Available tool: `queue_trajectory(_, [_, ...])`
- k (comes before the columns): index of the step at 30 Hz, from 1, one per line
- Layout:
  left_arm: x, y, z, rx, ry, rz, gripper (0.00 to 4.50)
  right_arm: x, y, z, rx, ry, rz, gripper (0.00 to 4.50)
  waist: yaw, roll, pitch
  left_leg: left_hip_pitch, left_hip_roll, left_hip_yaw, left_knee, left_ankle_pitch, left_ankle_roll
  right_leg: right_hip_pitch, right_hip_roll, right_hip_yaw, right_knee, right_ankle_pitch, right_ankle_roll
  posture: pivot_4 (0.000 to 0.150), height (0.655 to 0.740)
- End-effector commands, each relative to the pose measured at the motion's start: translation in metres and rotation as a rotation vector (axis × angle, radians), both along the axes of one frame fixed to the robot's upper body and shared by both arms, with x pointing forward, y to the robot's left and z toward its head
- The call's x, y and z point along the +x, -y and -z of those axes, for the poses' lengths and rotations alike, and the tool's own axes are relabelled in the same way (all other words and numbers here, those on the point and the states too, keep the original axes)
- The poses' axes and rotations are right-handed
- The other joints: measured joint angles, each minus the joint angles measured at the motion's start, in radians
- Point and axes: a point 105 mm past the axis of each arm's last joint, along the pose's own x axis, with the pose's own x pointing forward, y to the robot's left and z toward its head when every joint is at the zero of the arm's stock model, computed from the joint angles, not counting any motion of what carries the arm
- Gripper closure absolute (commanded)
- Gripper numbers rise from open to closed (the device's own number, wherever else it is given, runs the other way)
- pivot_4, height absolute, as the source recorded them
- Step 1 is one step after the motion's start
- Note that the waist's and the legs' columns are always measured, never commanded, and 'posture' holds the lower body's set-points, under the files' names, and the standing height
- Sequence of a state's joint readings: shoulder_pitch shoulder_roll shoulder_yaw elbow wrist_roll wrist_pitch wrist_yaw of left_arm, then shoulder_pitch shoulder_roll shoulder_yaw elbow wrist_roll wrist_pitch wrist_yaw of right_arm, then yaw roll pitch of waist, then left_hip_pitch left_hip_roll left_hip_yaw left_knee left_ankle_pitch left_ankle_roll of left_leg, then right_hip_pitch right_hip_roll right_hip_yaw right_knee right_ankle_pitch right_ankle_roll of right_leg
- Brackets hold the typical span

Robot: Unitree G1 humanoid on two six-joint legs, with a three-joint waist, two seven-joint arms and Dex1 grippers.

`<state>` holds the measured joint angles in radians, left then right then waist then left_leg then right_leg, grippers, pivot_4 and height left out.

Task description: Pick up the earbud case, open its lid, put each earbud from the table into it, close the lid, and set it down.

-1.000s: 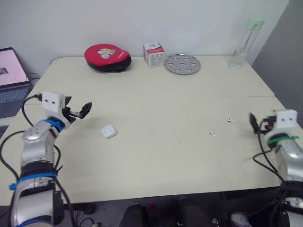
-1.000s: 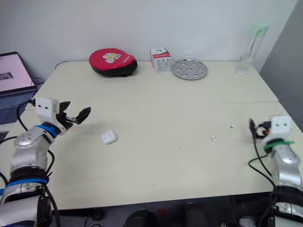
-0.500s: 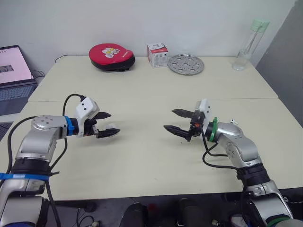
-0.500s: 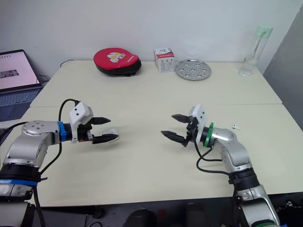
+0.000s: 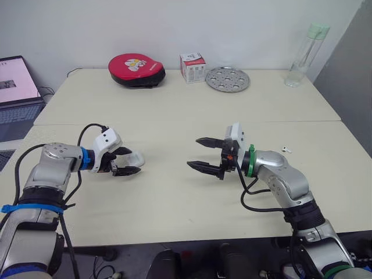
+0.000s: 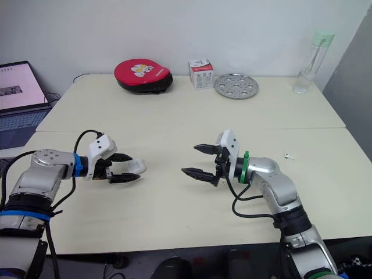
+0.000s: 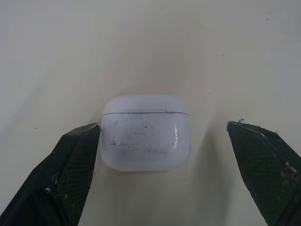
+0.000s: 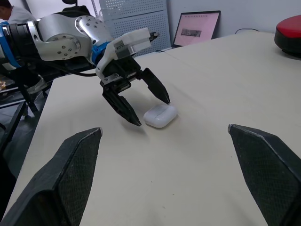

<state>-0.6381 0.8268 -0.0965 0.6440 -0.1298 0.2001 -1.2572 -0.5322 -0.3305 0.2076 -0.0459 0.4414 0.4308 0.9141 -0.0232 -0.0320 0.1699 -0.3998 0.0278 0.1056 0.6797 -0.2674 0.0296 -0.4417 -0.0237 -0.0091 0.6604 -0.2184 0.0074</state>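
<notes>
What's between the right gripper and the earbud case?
Only bare table lies between the right gripper and the earbud case, clear in the left eye view.

White, rounded case (image 7: 146,133), lid shut, thin seam showing, face scuffed with dark specks. Lies flat on the table (image 5: 174,116), at about 9 o'clock from its middle. One small white earbud (image 5: 285,149) at about 3 o'clock, well apart from the case.

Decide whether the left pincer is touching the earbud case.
Cannot tell. In the left wrist view, one finger of the left pincer meets the earbud case edge with no clear gap; the other finger stands plainly apart.
</notes>
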Motion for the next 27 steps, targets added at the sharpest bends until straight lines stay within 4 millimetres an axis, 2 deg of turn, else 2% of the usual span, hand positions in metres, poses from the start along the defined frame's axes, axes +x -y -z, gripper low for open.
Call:
queue_trajectory(1, [0.005,-0.001,0.004,0.010,0.011,0.004,0.20,-0.002,-0.003,-0.019,0.017,0.067,-0.017,0.00,0.000,0.000,0.000,0.000,0.000,0.000,0.000,0.000,0.000,0.000,0.000,0.000,0.000,0.000,0.000,0.150,0.7400])
queue_trajectory(3, [0.003,0.002,0.005,-0.008,-0.010,0.021,0.65,-0.001,-0.001,-0.020,0.013,0.072,-0.011,0.00,0.000,-0.001,0.000,0.000,0.000,-0.001,0.000,0.000,0.000,0.000,0.000,0.000,0.000,0.000,0.000,0.150,0.7400])
queue_trajectory(6, [0.003,0.001,0.007,-0.008,-0.011,0.021,1.59,0.002,0.003,-0.023,0.017,0.076,0.010,0.00,0.000,-0.001,0.000,0.000,0.000,0.000,0.000,0.000,0.000,0.000,0.000,0.000,0.000,0.000,0.000,0.150,0.7400])
queue_trajectory(7, [0.003,0.000,0.007,-0.008,-0.008,0.018,1.73,0.003,0.004,-0.023,0.018,0.076,0.014,0.00,0.000,-0.001,0.000,0.000,0.000,-0.001,0.000,0.000,0.000,0.000,0.000,0.000,0.000,0.000,0.000,0.150,0.7400])
queue_trajectory(11, [0.006,0.007,0.003,-0.012,0.036,0.061,1.73,0.007,0.009,-0.024,0.015,0.080,0.046,0.00,0.000,-0.001,0.000,0.000,0.000,-0.001,0.000,0.000,0.000,0.000,0.000,0.000,0.001,0.000,0.000,0.150,0.7400])
queue_trajectory(13, [0.013,0.024,-0.016,-0.046,0.176,0.126,1.73,0.013,0.015,-0.023,-0.002,0.076,0.101,0.00,0.003,-0.001,0.000,0.000,0.000,-0.001,0.000,0.000,0.000,0.000,-0.001,0.000,0.001,0.000,0.000,0.150,0.7400])
queue_trajectory(16, [0.026,0.076,-0.068,-0.070,0.545,0.276,1.73,0.026,0.030,-0.014,-0.036,-0.055,0.205,0.00,0.022,-0.002,0.000,-0.002,-0.001,-0.003,0.001,0.000,0.000,0.000,-0.003,0.000,0.000,0.000,0.000,0.150,0.7400])
queue_trajectory(18, [0.022,0.105,-0.090,-0.016,0.782,0.404,1.73,0.027,0.034,-0.023,0.015,-0.121,0.212,0.00,0.027,-0.003,0.001,-0.003,-0.001,-0.004,0.002,0.000,0.000,0.000,-0.005,-0.001,0.000,0.000,-0.001,0.150,0.7400])
queue_trajectory(20, [0.016,0.125,-0.100,0.073,0.992,0.521,1.73,0.033,0.036,-0.034,0.056,-0.159,0.243,0.00,0.026,-0.003,0.001,-0.004,-0.001,-0.004,0.002,0.000,0.000,0.000,-0.005,-0.001,-0.001,0.002,-0.003,0.150,0.7400])
queue_trajectory(23, [0.012,0.142,-0.114,0.096,1.210,0.593,1.73,0.035,0.031,-0.043,0.082,-0.193,0.250,0.00,0.019,-0.002,0.000,-0.001,-0.001,-0.002,0.000,0.000,0.000,0.000,-0.005,0.000,-0.001,0.002,-0.003,0.150,0.7400])
queue_trajectory(27, [0.008,0.157,-0.122,0.095,1.355,0.666,1.73,0.034,0.019,-0.058,0.152,-0.217,0.234,0.00,0.014,-0.002,0.000,0.000,0.001,-0.002,-0.001,0.000,0.000,0.000,-0.002,-0.001,0.000,0.002,-0.003,0.150,0.7400])
